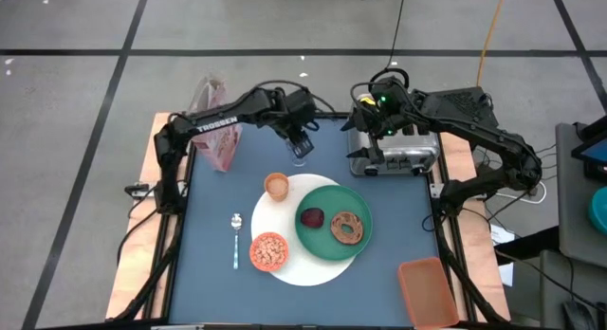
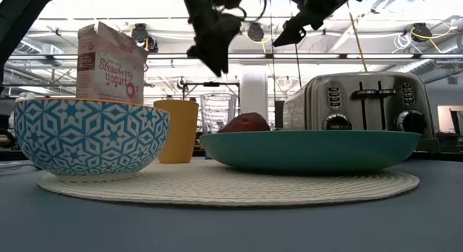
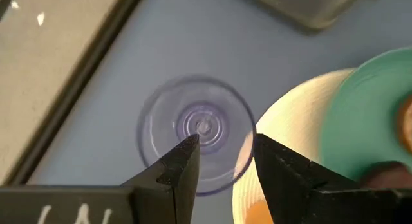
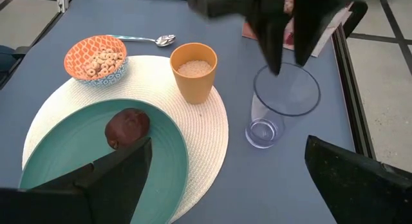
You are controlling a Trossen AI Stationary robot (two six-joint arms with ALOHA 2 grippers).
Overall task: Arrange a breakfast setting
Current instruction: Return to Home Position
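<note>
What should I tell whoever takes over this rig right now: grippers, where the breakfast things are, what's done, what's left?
Left gripper: open, empty, hovering over the clear glass, which stands on the table beside the white mat.
Right gripper: open, empty, above the toaster's end.
On the mat: green plate holding the dark red fruit and bagel; orange cup; cereal bowl. Spoon lies on the table left of the mat.
Done: the setting looks laid.
Left: bring both arms home.
</note>
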